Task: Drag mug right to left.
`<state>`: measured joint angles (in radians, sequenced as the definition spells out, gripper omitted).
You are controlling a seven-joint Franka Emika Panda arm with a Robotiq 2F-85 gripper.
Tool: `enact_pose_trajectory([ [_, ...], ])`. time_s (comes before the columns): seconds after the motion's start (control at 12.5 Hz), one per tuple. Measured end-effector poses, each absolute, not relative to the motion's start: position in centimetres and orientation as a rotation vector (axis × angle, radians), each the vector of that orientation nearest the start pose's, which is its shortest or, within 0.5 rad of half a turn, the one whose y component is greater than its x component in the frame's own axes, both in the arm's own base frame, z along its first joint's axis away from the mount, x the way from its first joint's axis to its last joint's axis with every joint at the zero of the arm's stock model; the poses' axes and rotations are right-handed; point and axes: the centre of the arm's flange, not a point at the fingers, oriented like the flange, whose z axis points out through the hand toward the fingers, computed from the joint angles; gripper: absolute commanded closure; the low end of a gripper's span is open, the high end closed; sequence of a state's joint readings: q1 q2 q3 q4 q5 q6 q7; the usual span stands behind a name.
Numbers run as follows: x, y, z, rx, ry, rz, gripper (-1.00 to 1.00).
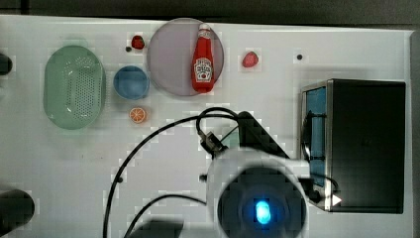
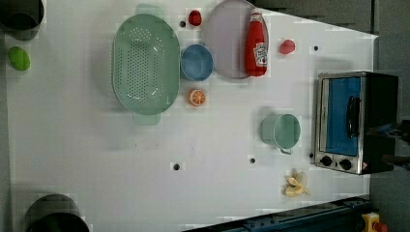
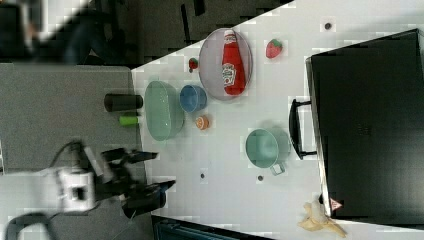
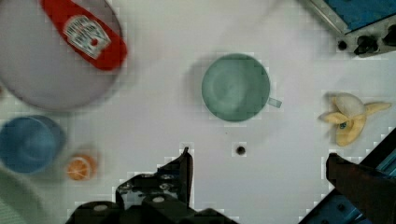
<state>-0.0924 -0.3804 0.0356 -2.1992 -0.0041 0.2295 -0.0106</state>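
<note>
Sitting upright on the white counter, the mug is a teal-green cup with a short handle, parked just beside the toaster oven on the left view's right side. Nothing is touching it. In the wrist view the mug shows its open mouth, handle pointing toward a peeled banana that lies near the oven's front corner. A small dark hole in the counter sits close to the mug on the side toward the gripper.

The gripper hangs above the counter, well apart from the mug, with the jaws spread wide and nothing between them. In the right view the arm's hand is off at the right view's lower left, its fingers reaching in over the counter.

Further out, in the left view, there's a grey plate with a red ketchup bottle lying on it, a light blue bowl just beside the plate, and an orange slice near the bowl. A big pale green colander sits next to the bowl on the other side. Two strawberries lie by the plate, one near the colander end and one toward the oven. A lime-green fruit rests at the left view's far left, near a dark cup
</note>
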Motion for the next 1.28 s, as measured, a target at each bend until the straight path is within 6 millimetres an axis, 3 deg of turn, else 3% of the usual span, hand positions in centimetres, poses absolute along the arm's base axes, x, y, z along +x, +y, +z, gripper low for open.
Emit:
enact_pose_trajectory([
  [0.24, 45.8, -2.0, 42.7, -2.981, 1.121, 0.162, -1.00],
  [0.4, 45.2, -1.4, 35.8, -3.039, 0.948, 0.258, -1.00],
  [0.56, 44.4, -1.4, 30.4, -3.061, 0.792, 0.334, -1.00],
  [0.8, 45.1, -1.7, 25.6, -3.094, 0.549, 0.304, -1.00],
  [1.12, 46.4, -0.7, 21.8, -3.138, 0.276, 0.169, -1.00],
  [1.2, 46.6, -0.7, 20.9, -3.140, 0.251, 0.153, -0.93],
  [1.28, 46.6, -0.6, 19.8, -3.150, 0.200, 0.146, -0.70],
])
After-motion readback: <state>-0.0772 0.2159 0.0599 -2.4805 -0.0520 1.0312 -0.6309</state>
